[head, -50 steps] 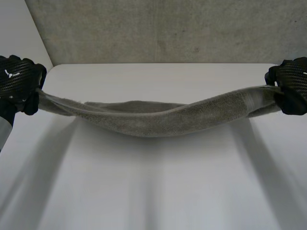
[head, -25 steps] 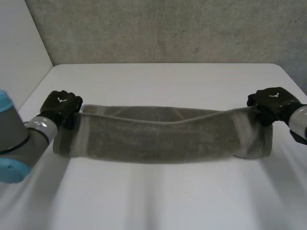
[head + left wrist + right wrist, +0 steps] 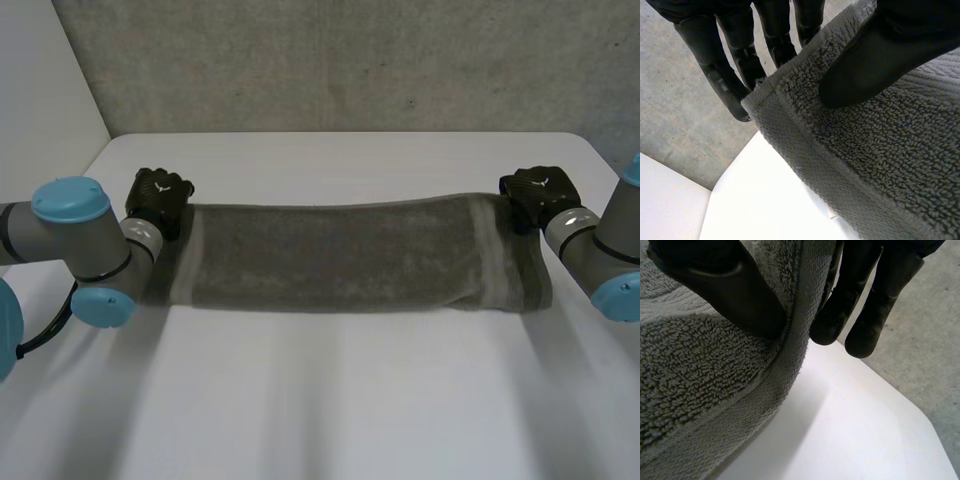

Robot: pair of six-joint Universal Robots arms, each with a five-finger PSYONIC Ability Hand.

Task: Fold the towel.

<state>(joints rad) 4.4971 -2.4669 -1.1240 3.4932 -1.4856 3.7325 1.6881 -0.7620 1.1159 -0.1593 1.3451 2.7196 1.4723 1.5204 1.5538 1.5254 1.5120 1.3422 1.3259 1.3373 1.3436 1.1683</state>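
White table nearest, grey towel held across it as a long band, its far edge still off the table, its far left corner pinched between thumb and fingers of the left hand, its far right corner pinched likewise by the right hand, concrete wall seen behind.

- The left hand, ahead of the bent left arm, pinches a towel corner between thumb and fingers.
- The right hand, ahead of the right arm, pinches the opposite end likewise.
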